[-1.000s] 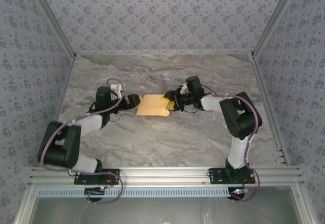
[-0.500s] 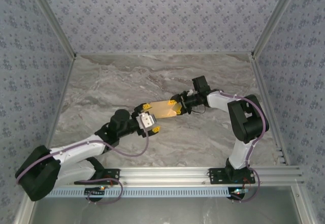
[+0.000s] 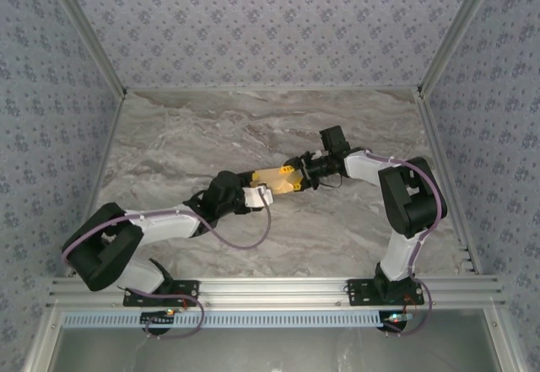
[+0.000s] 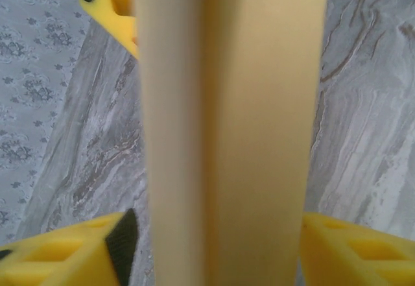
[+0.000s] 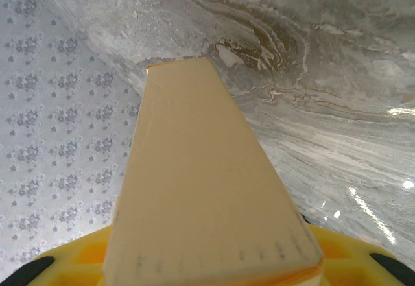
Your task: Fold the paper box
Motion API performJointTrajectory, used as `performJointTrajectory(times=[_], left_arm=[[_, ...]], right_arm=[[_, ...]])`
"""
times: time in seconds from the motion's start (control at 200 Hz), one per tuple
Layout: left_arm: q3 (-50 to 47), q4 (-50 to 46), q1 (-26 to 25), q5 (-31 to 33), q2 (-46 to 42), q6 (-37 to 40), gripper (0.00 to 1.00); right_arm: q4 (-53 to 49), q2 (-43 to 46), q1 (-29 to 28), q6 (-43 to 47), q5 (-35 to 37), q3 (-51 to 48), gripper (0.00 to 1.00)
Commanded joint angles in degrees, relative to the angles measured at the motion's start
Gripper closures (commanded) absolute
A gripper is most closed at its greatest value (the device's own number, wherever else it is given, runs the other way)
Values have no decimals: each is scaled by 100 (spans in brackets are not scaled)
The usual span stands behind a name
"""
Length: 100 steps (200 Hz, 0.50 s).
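Note:
The paper box [image 3: 275, 179] is a tan, flat rectangular box held above the marble table between the two arms. My right gripper [image 3: 293, 175] is shut on its right end; in the right wrist view the paper box [image 5: 194, 182] sticks out of the yellow jaws of the right gripper [image 5: 214, 274]. My left gripper [image 3: 258, 191] is at the box's left end. In the left wrist view the paper box [image 4: 233, 117] stands between the fingers of the left gripper [image 4: 214, 237], with a narrow gap at the left pad [image 4: 123, 242] and the right finger [image 4: 324, 240] against its edge.
The marble table [image 3: 337, 229] is walled by patterned panels on three sides. An aluminium rail [image 3: 270, 289] carrying the arm bases runs along the near edge. One yellow finger of the right gripper [image 4: 110, 0] appears at the top of the left wrist view.
The left arm has swung in and brought its gripper onto the box's left end, jaws narrowing around it. The right gripper has held the box still.

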State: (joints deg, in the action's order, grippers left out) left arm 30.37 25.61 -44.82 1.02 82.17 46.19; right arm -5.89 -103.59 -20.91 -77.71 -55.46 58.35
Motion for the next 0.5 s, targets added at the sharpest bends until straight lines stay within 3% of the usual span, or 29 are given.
performJointTrajectory(times=[0.0, 0.125, 0.23, 0.35, 0.495], left_arm=[[238, 94, -65, 150, 229, 108, 41], [434, -393, -65, 75, 78, 121, 49], [778, -1365, -64, -81, -1, 189, 58], [1097, -2143, -42, -179, 33, 19, 58], [1832, -3596, 94, -574, 226, -234, 59]], right_arm=[[-74, -54, -72, -131, -238, 134, 63], [-77, -64, -55, -74, -254, 127, 55], [-189, -40, 44, 102, -263, 133, 45], [-676, 117, 269, 619, -202, 171, 33], [-1094, 709, 712, 1414, 55, -51, 27]])
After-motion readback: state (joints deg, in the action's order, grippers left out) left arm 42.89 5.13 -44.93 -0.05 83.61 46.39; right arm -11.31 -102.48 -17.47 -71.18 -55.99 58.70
